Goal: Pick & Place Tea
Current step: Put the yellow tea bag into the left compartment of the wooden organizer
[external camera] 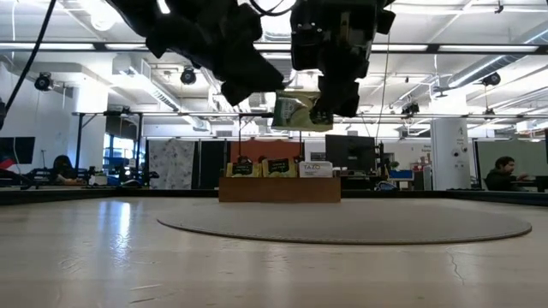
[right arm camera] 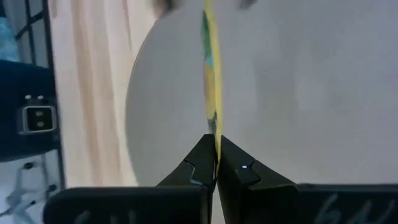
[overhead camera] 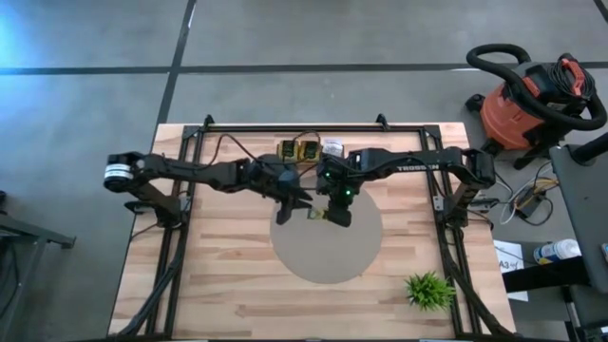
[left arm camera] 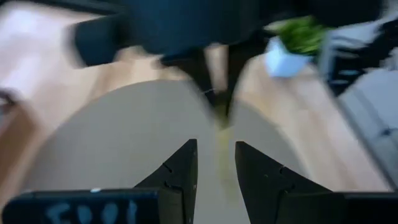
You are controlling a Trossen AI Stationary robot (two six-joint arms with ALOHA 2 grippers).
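Low view: right pincer (external camera: pixel 321 109) pinches a tea packet (external camera: pixel 295 112) (label unreadable); left pincer (left arm camera: pixel 216 163) parted, empty.

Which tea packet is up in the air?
The yellow tea packet pinched by the right gripper above the round mat; the others sit in the wooden tray.

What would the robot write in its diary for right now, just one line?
right gripper: shut on yellow tea packet, held in the air above round mat | left gripper: open, beside the packet | wooden tray: at table's back
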